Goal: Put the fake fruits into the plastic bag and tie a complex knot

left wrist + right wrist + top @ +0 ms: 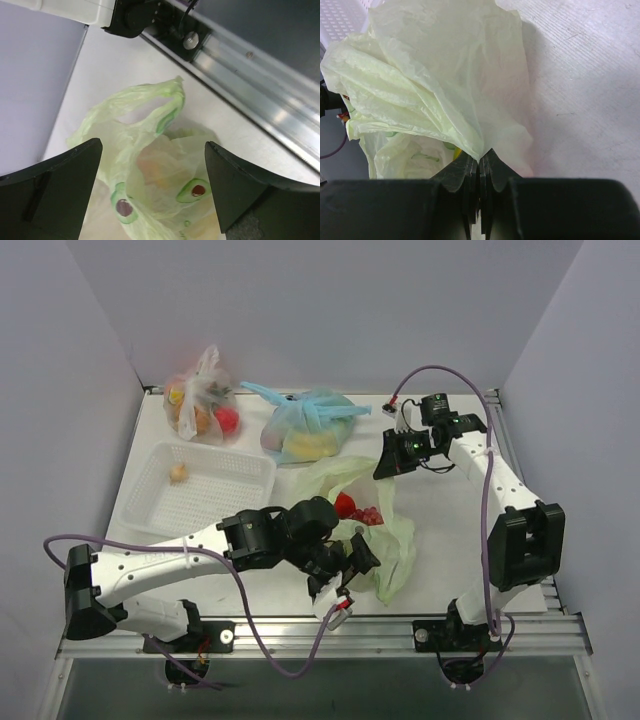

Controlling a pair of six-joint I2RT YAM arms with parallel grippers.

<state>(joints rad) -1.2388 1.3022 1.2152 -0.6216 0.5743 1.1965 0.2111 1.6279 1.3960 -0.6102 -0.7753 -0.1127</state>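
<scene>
The thin, crinkly, pale green plastic bag (pixel 395 540) lies on the white tabletop (pixel 450 520), close to the middle of the near edge. It has small green oval pictures with brown middles (pixel 192 190) printed on it.

The left gripper (pixel 152 150) hangs right over the near end of the bag. Its two black fingers (pixel 65 185) are spread wide apart and hold nothing. One handle loop of the bag pokes out toward the metal rail at the near edge.

A little farther in, a red toy fruit with a green top (pixel 344 505) and a dark red toy grape bunch (pixel 369 515) sit side by side in the folds of the bag. It is hard to tell if they are all the way inside.

Past them, the right gripper (pixel 480 162) has its jaws pressed together on the far end of the bag, pinching the plastic into a point.

On the left side of the tabletop is a white plastic basket with tiny holes (pixel 240 465). A small pale yellow toy fruit (pixel 180 474) lies in its far left corner.

Along the far edge lie a light blue knotted bag (pixel 305 425) and, nearer the far left corner, a clear bag with orange and red fruit (pixel 200 400).
</scene>
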